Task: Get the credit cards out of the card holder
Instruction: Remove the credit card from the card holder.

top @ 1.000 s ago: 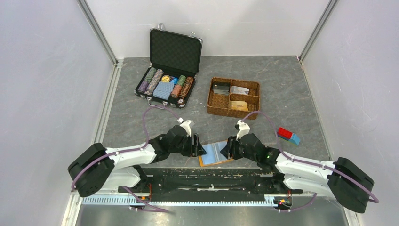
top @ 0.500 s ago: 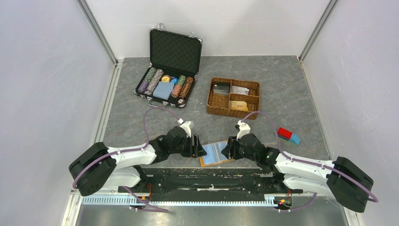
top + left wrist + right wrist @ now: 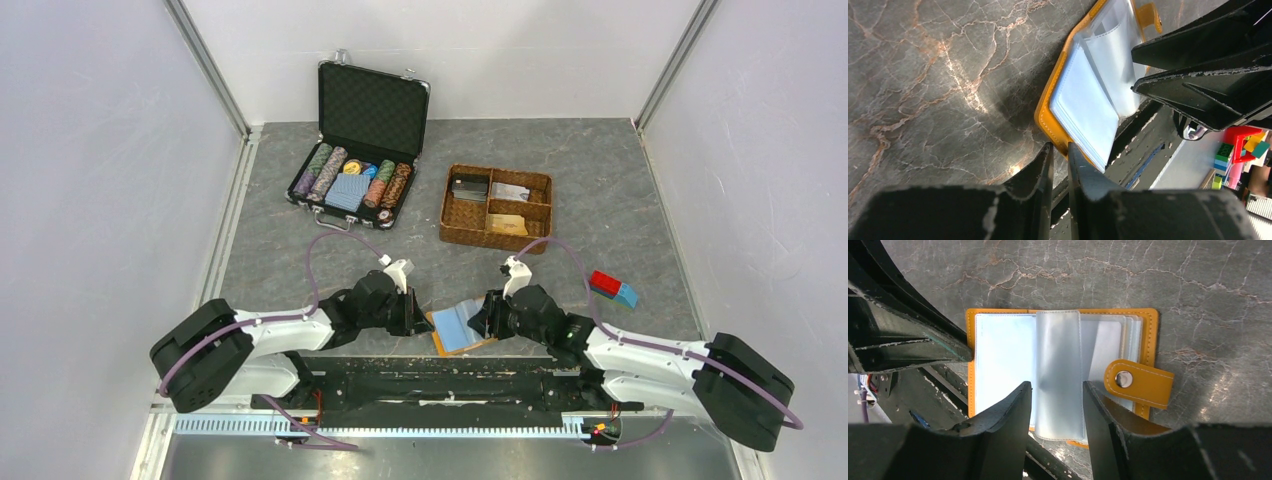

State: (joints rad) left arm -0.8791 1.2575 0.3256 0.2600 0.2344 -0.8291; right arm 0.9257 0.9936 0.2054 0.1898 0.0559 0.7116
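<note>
The card holder lies open near the table's front edge, orange-tan with pale blue clear sleeves. My left gripper is at its left edge; in the left wrist view its jaws are nearly closed on the orange cover edge. My right gripper is open over the holder's right half; its fingertips straddle a raised clear sleeve without pinching it. No card shows inside the sleeves. An orange-yellow credit card lies in the basket.
A brown woven divided basket with cards stands behind the holder. An open black case with chips and blue playing cards sits at the back left. A red-and-blue block lies at the right. The holder's snap tab points right.
My left gripper has gone from open to closed at the holder's left edge. The holder has turned and shifted slightly. The right gripper has barely moved.
</note>
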